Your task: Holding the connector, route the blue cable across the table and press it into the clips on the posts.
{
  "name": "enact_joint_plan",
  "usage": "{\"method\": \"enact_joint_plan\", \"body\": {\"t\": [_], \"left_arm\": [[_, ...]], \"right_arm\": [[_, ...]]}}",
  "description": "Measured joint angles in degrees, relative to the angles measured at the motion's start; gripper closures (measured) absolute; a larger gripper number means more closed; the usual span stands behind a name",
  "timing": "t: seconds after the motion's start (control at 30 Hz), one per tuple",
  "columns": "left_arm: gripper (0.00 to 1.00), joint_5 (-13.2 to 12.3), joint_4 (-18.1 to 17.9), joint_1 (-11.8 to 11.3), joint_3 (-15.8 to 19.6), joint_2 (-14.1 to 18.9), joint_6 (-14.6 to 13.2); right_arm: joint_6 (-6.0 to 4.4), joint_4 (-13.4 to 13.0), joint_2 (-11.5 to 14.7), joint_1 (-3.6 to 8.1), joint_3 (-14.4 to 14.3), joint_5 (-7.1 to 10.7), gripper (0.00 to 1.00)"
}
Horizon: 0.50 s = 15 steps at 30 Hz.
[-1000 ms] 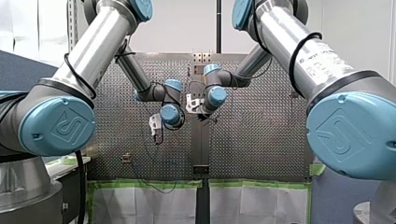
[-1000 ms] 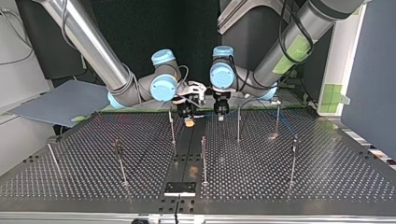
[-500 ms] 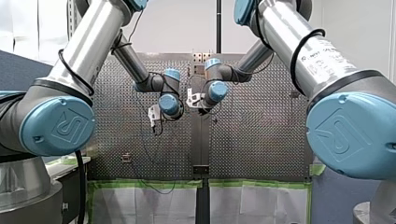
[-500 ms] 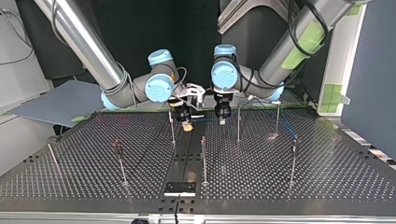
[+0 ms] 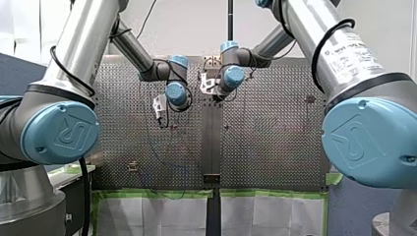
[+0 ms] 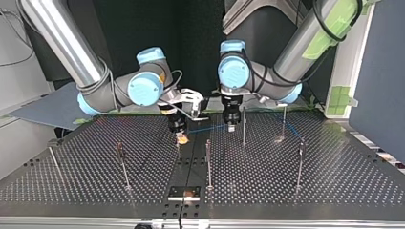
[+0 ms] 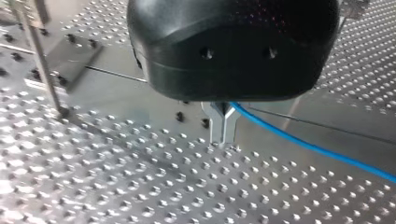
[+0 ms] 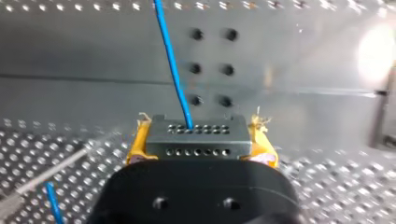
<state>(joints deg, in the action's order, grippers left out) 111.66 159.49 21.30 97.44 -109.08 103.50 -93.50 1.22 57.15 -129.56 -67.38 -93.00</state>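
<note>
Now the blue cable (image 6: 205, 129) spans a wider gap.
My right hand (image 6: 181, 137), clenched on the connector (image 8: 196, 135), has drawn away from my left hand (image 7: 223, 135), which pinches the cable near a post (image 6: 244, 131).

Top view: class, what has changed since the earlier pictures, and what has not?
My right claw, shut on the connector, moved toward the near edge and the view's left; my left claw came slightly nearer. The blue cable between them spans a wider gap. The posts stayed put.
</note>
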Motion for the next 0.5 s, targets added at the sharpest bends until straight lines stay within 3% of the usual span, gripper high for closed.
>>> {"method": "enact_joint_plan", "body": {"t": [0.5], "left_arm": [[1.0, -0.44, 2.47, -0.08, -0.9, 7.76, -1.04]], "right_arm": [[-0.2, 3.52, 7.55, 0.89, -0.01, 1.08, 1.0]]}}
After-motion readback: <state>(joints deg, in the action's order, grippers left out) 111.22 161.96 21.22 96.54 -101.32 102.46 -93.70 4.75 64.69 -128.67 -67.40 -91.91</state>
